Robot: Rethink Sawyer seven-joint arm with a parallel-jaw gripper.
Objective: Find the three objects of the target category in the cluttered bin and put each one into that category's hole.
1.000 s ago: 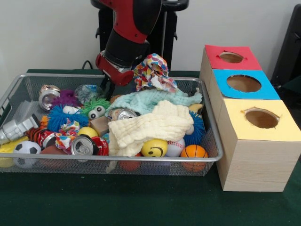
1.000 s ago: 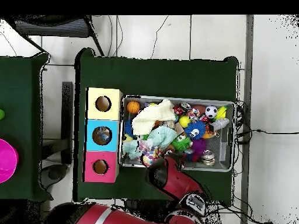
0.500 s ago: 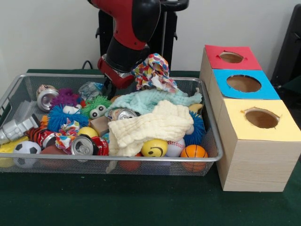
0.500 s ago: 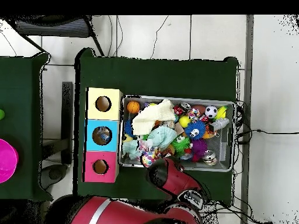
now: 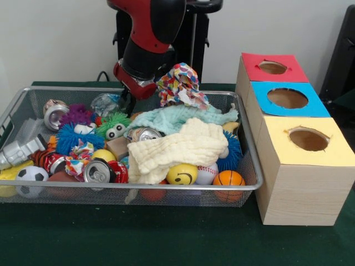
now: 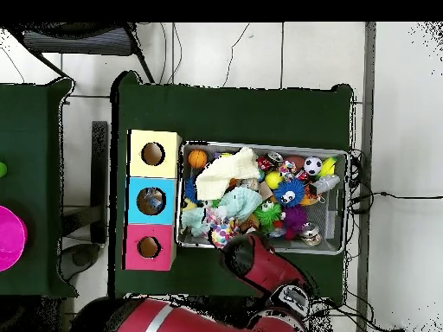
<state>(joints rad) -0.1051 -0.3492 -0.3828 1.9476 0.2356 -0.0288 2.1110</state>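
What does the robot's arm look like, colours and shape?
The arm is thick and rounded, with glossy red shells over black joint sections. Its wrist ends in a red collar with a silvery band beneath it, then dark gripper hardware. From overhead a pale grey stripe crosses one red link. No loose cables show on it.

A silver wire-mesh bin (image 6: 348, 201) crammed with cloths, balls and cans sits on green felt just beside a box row of yellow, blue and red holes (image 6: 152, 201).
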